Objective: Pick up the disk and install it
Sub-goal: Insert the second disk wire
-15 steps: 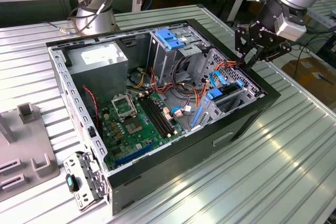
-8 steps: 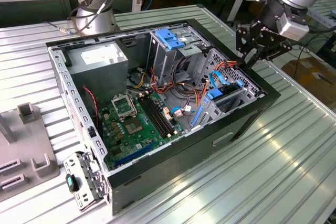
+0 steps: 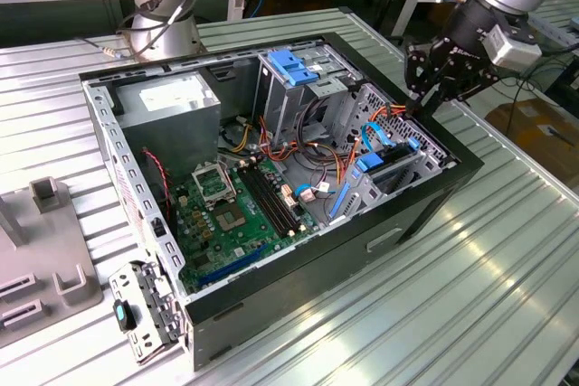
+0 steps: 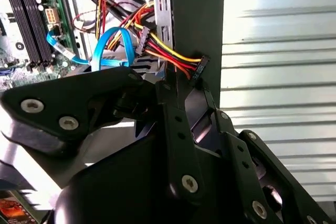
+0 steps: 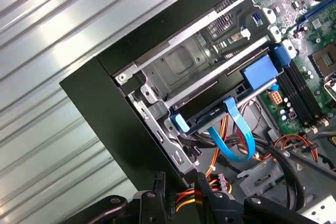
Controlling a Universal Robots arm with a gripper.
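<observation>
The disk (image 3: 391, 169) sat slotted in the lower bay of the open computer case (image 3: 298, 287) on the bench (image 3: 470, 314), blue rail showing, so installation looked largely done. The gripper (image 3: 427, 97) hovered just above the case's edge by the power connector (image 4: 198, 67); its jaws were nearly closed, apparently holding nothing

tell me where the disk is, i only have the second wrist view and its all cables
observer: In the first wrist view the disk sits in a slot of the drive cage, at the case's corner.
operator: where's the hand relative to that
observer: In the exterior view the hand is over the case rim, just beyond that cage, on the exterior view's right.
operator: anything outside the case
observer: A grey fixture lies on the table at the exterior view's left.
</observation>
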